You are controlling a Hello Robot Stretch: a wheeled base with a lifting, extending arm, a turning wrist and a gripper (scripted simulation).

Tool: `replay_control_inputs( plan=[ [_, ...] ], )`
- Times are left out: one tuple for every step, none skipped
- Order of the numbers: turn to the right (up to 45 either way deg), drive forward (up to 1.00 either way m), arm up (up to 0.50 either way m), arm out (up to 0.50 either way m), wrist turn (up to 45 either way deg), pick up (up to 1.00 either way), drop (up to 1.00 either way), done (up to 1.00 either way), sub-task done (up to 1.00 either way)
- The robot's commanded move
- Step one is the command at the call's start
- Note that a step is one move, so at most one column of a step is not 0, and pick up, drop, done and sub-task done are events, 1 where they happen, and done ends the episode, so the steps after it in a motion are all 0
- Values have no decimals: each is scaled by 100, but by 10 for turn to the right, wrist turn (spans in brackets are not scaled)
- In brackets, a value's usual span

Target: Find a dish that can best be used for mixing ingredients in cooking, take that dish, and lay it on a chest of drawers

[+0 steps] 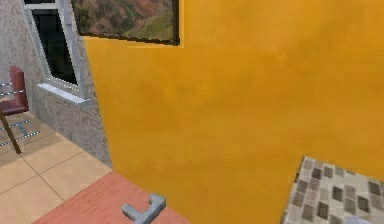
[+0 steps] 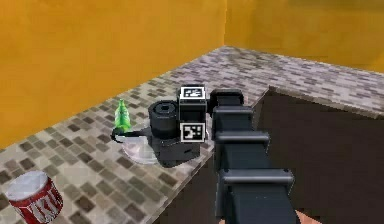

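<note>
In the arm side view my arm (image 2: 240,150) reaches up from the bottom edge over a mosaic-tiled counter (image 2: 90,165). My gripper (image 2: 140,133) sits left of the two white marker squares (image 2: 192,112), above the countertop. A pale, see-through rounded shape (image 2: 142,152), perhaps a glass dish, lies on the counter right under it. A small green bottle (image 2: 122,114) stands just behind the fingers. I cannot tell whether the gripper holds anything.
A red and silver can (image 2: 36,201) stands at the counter's near left. An orange wall (image 1: 250,90) looms close ahead, with a framed picture (image 1: 130,18) on it. A window (image 1: 55,45) and dark red chair (image 1: 14,100) lie left. A grey handle-like piece (image 1: 145,208) rests on a reddish surface (image 1: 95,205).
</note>
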Motion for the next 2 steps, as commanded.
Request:
replay_control_inputs(
  plan=[
    [0, 0, -8, 0, 0, 0, 0, 0, 0],
    [0, 0, 0, 0, 0, 100, 0, 0, 0]
  ],
)
